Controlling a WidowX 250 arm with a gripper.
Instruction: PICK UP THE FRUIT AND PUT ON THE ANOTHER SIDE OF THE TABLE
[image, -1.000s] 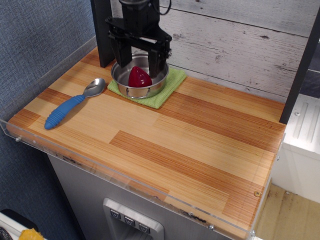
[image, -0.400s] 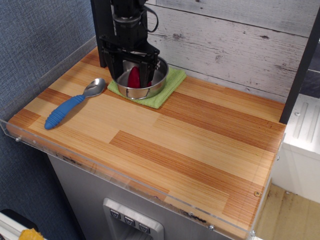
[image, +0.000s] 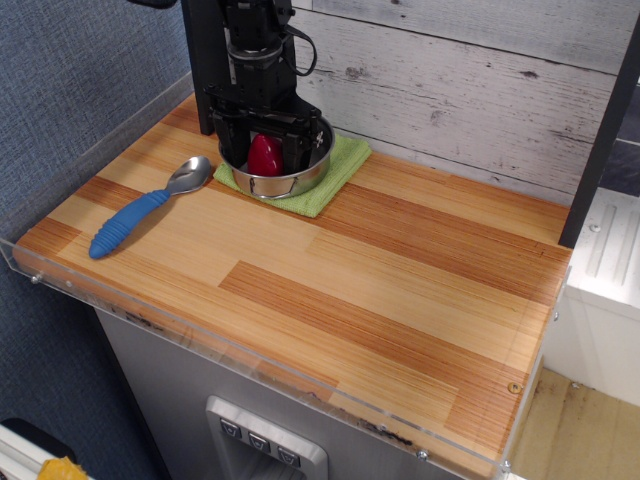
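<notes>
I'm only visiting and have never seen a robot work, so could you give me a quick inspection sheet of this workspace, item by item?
Surface: wooden table of light and reddish strips with a clear rim.
Job's things: red fruit sits in a steel bowl at the back left, not yet lifted out.
Clutter: bowl rests on a green cloth; a blue-handled spoon lies left of it.
Grippers: the gripper is down in the bowl, fingers either side of the fruit; whether it has closed on it I cannot tell.
Cables: a black cable loops by the arm.
Surroundings: whitewashed plank wall behind, blue fabric wall on the left.
</notes>
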